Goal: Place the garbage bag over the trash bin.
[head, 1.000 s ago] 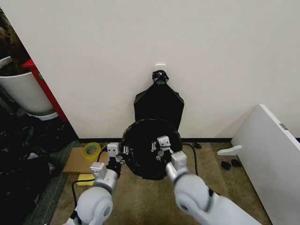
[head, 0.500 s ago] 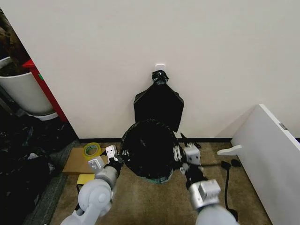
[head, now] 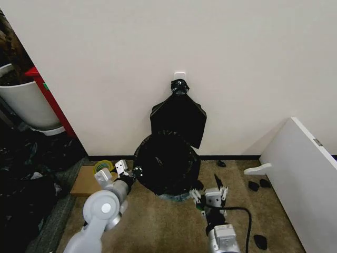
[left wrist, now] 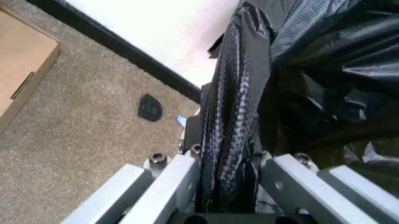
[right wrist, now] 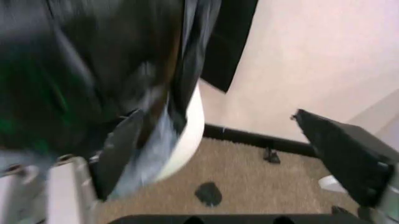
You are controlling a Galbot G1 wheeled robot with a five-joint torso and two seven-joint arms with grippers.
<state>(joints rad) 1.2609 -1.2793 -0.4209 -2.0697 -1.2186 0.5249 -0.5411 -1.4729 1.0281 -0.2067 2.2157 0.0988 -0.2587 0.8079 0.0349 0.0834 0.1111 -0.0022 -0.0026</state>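
Carpet by wall: left gripper (left wrist: 227,200) clamps garbage bag (head: 166,163) edge at trash bin (right wrist: 187,135); right gripper (head: 209,196) released, apart. Advice: tug hem downward evenly.

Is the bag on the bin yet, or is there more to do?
Mostly on: the bag drapes over the bin, whose white side peeks out low on the robot's right. In hand: the left gripper pinches a fold of the bag at the robot's left side. The right gripper is open, off the bag. Left: releasing that fold.
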